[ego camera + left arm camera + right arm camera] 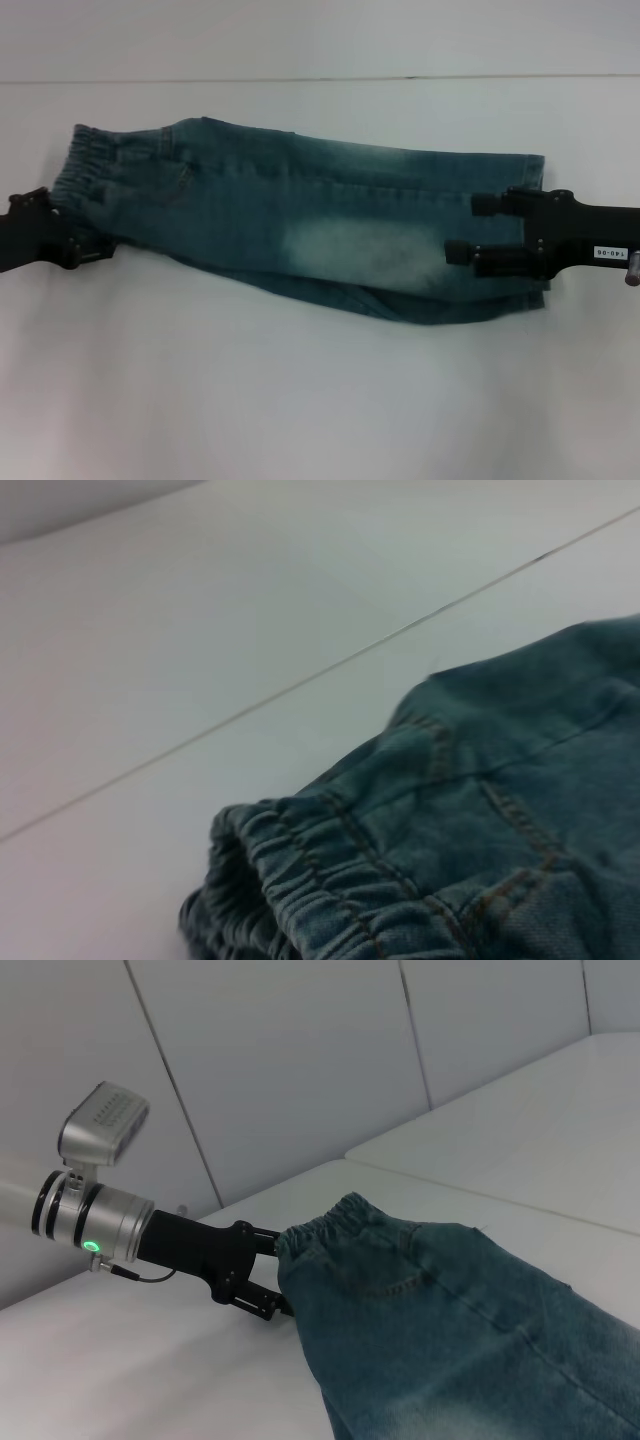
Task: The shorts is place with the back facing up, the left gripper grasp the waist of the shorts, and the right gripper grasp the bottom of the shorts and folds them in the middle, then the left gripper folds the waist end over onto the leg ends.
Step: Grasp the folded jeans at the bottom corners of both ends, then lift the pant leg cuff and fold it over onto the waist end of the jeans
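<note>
Shorts [300, 225] lie folded lengthwise on the white counter [300, 400], long axis running across the head view, elastic waist [85, 160] toward the robot's left and leg ends [520, 240] toward its right. The lower layer shows along the near edge, projecting slightly past the upper layer. The left gripper [85, 248] sits at the near corner of the waist; in the right wrist view its fingers [262, 1305] meet the waistband edge [330, 1222], but they are not clamped on the fabric. The right gripper [470, 228] lies over the leg ends, its two fingers [485, 204] spread apart above the denim and holding nothing. Bare counter extends in front of the near edge of the shorts across the full width, and a narrower strip lies beyond the far edge up to a seam line [320, 80]. The left wrist view shows the gathered waistband [330, 880], part of the denim body and bare counter [200, 630] beside it.
</note>
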